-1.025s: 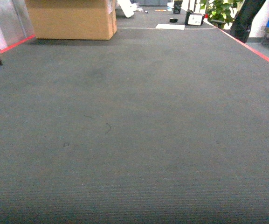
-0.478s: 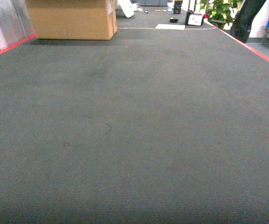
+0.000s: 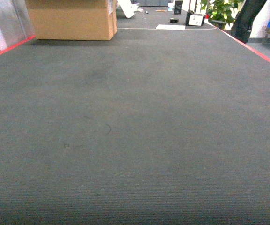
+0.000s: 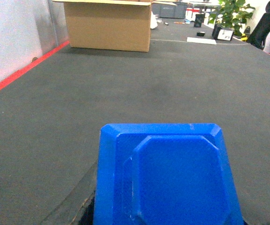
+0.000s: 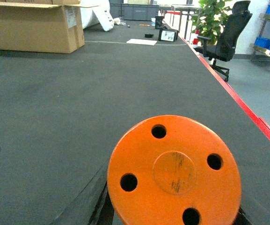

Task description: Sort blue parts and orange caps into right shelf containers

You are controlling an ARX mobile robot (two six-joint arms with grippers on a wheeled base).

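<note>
Left wrist view: blue part (image 4: pixel 167 180) fills the near foreground at the claw; jaws hidden, closure cannot be told. Right wrist view: orange cap (image 5: pixel 174 171) likewise, jaws unseen. Beyond, grey carpet (image 3: pixel 139 122), then cardboard box (image 3: pixel 71 18)

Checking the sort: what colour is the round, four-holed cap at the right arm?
Orange, seen best in the right wrist view.
</note>
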